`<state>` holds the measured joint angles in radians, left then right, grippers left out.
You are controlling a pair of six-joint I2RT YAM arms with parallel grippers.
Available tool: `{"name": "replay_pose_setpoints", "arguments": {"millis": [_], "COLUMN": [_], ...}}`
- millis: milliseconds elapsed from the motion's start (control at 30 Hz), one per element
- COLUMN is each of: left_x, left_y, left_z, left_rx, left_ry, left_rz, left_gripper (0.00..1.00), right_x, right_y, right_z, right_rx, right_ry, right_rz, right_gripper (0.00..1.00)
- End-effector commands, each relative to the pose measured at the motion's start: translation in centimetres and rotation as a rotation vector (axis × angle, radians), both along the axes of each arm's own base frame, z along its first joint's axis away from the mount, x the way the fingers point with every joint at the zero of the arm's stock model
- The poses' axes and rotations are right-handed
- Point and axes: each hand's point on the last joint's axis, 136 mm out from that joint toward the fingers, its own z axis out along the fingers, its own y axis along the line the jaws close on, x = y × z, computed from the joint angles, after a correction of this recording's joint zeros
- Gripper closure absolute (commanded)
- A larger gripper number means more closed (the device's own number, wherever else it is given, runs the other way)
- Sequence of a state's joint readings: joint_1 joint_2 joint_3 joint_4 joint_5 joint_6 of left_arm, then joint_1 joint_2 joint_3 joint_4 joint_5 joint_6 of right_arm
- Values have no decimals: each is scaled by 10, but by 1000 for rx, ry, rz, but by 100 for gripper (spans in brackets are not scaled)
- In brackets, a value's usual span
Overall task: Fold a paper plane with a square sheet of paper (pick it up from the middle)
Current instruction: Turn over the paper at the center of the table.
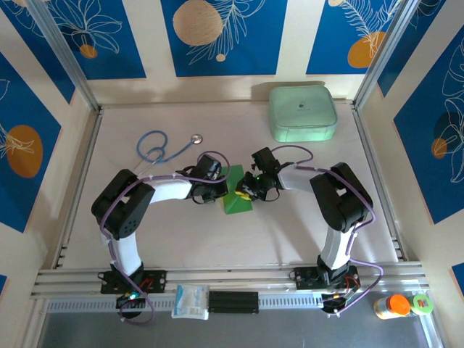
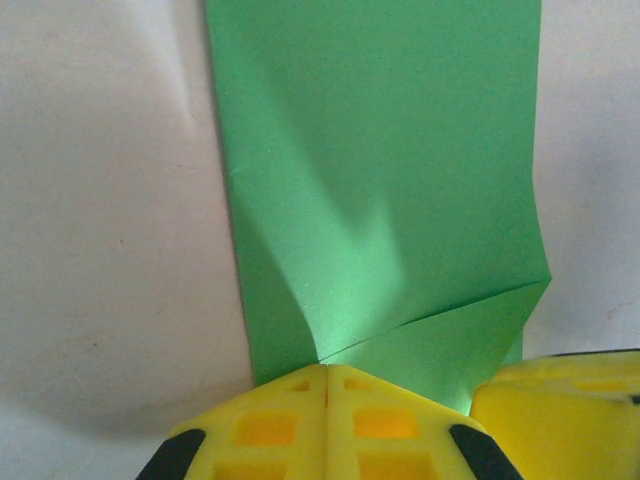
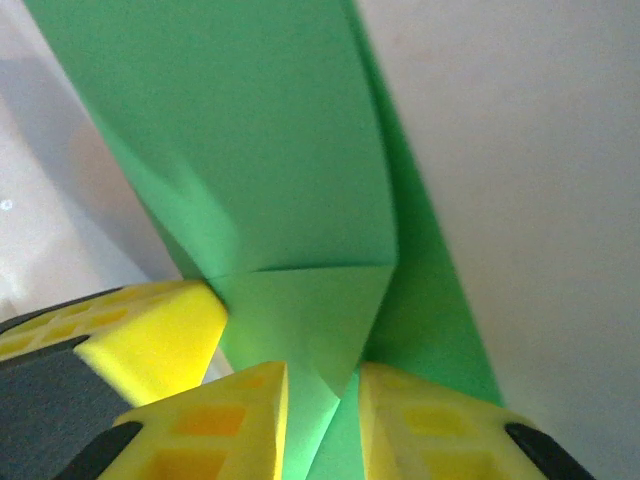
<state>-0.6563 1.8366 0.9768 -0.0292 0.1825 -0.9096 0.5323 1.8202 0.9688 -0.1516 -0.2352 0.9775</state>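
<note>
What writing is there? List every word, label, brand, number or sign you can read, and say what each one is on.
No text here can be read.
On the mint case: a small dark mark on the lid, too small to read.
On the white-and-blue packet at the front rail: print too blurred to read.
On the orange-capped bottle: label too small to read.
On the square sheet of paper: plain green, no print.

mint case [image 1: 303,113]: pale, rounded, lying flat well beyond the jaws and off to the right, by the far edge.
stethoscope [image 1: 163,148]: blue tubing in a loop, left of the jaws and a little beyond.
white packet [image 1: 192,300]: on the front rail, well nearer than the jaws, slightly left.
orange-capped bottle [image 1: 396,305]: near right corner, well apart from the jaws, green-lidded pot [image 1: 422,302] just beside it.
</note>
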Motion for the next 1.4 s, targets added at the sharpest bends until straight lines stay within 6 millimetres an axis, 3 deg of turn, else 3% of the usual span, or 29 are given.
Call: {"name": "replay_pose_setpoints", "arguments": {"millis": [0,533,667,833,1067,1200,1367], "left_x": [-13,-4,4,17,10,-4,-17], "left_y": [13,3,1,17,51,57,49], "left_z": [-23,1,20,53,94,114,143], "left_rx": [48,-24,-71,-125,-242,-291,-449], "left_ry": [71,55,36,-10,-76,-127,-185], "left_rz": [9,-3,1,49,103,95,78], "left_gripper": [94,88,83,66,33,12,1], "right_x": [-8,-20,-19,-13,6,15,28], "right_y": [14,20,21,21,25,26,23], "right_z": [4,-2,0,7,49,78,113], "right_rx": [53,81,83,92,187,275,388], "right_ry": [-6,-22,-34,-70,-180,-222,-246], "right_rz": [56,105,110,108,118,123,103], "right_gripper": [75,83,87,92,95,95,95]}}
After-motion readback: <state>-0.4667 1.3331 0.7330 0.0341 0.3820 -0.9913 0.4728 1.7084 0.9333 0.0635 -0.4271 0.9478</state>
